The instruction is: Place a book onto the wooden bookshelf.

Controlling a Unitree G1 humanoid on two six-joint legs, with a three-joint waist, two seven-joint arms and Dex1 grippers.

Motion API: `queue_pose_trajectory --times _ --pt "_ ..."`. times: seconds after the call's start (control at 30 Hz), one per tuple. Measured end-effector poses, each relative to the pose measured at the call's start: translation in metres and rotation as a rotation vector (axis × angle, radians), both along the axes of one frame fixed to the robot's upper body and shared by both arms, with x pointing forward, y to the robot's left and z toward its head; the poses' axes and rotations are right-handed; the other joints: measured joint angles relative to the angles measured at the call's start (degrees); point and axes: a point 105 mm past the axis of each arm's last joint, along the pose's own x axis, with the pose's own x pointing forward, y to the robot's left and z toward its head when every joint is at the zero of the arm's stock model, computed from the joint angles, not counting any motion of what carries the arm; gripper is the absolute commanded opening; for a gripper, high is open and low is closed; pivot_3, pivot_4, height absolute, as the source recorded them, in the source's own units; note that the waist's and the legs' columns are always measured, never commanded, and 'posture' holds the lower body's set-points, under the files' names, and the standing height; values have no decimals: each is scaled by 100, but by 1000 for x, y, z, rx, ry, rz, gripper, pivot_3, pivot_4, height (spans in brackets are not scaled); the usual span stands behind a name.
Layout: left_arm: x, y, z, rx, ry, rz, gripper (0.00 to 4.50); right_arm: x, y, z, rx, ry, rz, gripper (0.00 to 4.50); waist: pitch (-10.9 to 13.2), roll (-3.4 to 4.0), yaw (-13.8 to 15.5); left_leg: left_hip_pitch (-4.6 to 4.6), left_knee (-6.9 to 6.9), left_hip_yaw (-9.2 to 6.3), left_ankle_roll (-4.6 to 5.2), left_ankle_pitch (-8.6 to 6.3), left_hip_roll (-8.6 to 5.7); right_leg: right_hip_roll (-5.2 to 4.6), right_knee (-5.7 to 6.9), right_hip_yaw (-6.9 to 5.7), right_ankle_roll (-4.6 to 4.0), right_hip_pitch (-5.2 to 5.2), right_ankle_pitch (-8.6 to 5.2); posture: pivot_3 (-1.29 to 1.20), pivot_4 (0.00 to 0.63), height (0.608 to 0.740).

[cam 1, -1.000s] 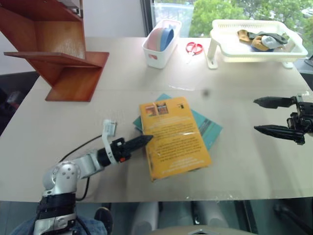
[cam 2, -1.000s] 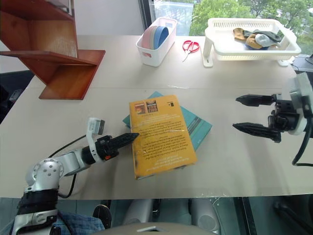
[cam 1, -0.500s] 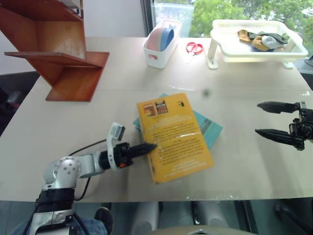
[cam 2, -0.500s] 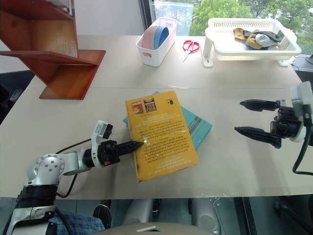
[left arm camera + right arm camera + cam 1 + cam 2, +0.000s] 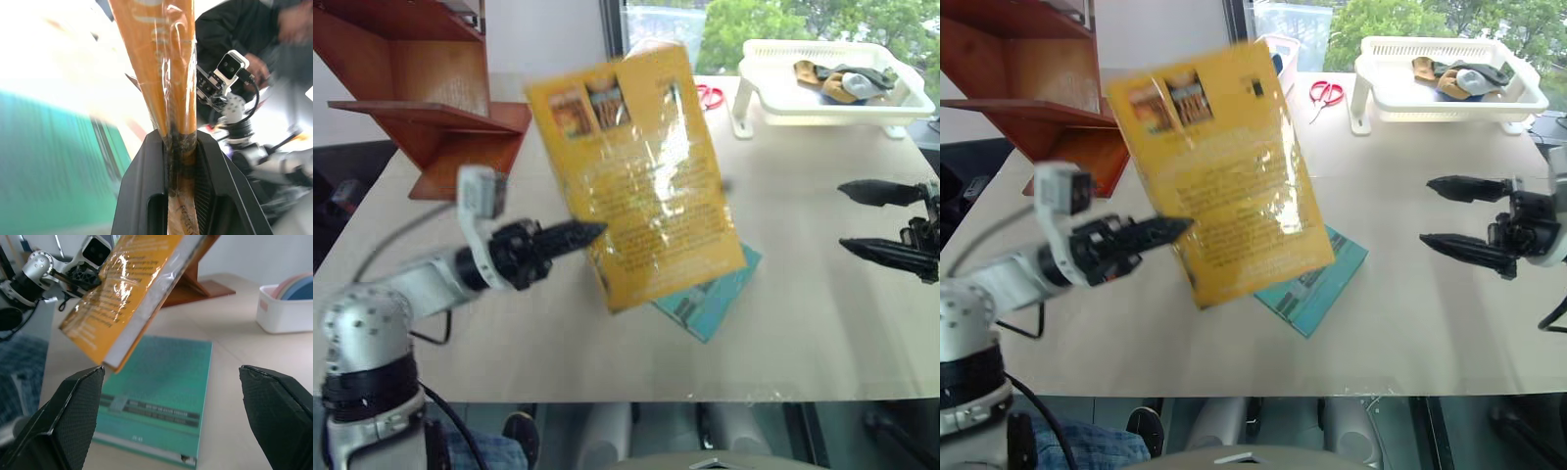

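Left wrist view: fingers (image 5: 178,161) pinch book (image 5: 166,73).

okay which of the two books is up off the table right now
The yellow-orange book, pinched along one edge by the left gripper and tilted in the air. The teal book lies flat on the table.

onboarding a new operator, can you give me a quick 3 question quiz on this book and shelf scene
1. True or false: the book lies flat on the table.
2. Which gripper grips the book? A) left gripper B) right gripper
3. Fill in: the thing lying on the table below the lifted book is the ____ book.

Key
1. False: it is lifted clear, pinched at one edge.
2. A; the right gripper is open, apart from the book.
3. Teal: the teal book. The wooden bookshelf holds no book yet.
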Motion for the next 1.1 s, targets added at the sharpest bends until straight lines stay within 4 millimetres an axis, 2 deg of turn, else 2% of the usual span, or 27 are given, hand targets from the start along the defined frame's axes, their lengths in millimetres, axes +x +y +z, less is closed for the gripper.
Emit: queue_pose_trajectory --times 0.03,0.07,0.13,0.2,0.27,0.47,0.57,0.63,0.77,0.9,0.97,1.1 --pt "4 4 12 59 -75 37 197 2 1 6 27 -9 16 4500 0 0 -2 3 0 3 0 0 -1 0 3 2 0 1 0 0 150 740" --pt "9 13 35 149 -209 102 197 4 2 14 68 -25 38 4500 1 1 -4 3 -3 6 0 0 -1 1 1 5 -1 0 0 0 150 740" --pt "12 22 60 230 -370 160 197 8 4 21 108 -32 58 4500 0 3 1 4 -10 11 1 -1 -2 0 -4 7 -1 0 -2 0 150 740" --pt "16 33 81 363 -523 209 197 13 5 27 148 -42 77 4500 6 9 7 0 -18 19 0 -1 -4 0 -11 9 -2 -5 -2 0 150 740" --pt "22 42 90 484 -638 247 197 16 6 29 169 -44 88 4500 11 17 13 0 -21 25 1 -1 -3 -1 -14 10 -2 -6 -3 0 150 740" --pt "44 79 100 975 -941 338 197 22 14 41 252 -57 158 4500 23 28 19 -9 -23 45 1 -1 -1 2 -14 13 -2 -19 -3 0 150 740" --pt "51 91 114 1102 -1054 393 197 21 20 50 306 -67 216 4500 24 27 19 -42 -14 44 2 0 0 4 1 13 0 -56 -2 0 150 740" --pt "53 101 124 1202 -1118 438 197 20 20 57 339 -63 249 4500 23 29 18 -100 7 40 2 1 1 7 18 8 1 -111 0 0 150 740" --pt "64 120 129 1343 -1185 496 197 19 19 61 381 -47 287 4500 23 28 32 -127 16 39 3 1 -2 6 22 2 1 -133 0 0 150 740" --pt "70 126 141 1433 -1268 522 197 21 22 60 399 -46 306 4500 23 29 27 -170 54 37 3 1 -10 6 60 -1 2 -172 0 0 150 740" --pt "73 131 139 1480 -1260 511 197 22 23 59 401 -43 309 4500 24 30 19 -184 70 39 3 1 -17 6 89 1 2 -191 -1 0 150 740" --pt "82 153 121 1607 -1146 485 197 21 23 59 401 -45 308 4500 26 33 -11 -183 94 36 4 2 -13 17 111 0 2 -192 -1 0 150 740"
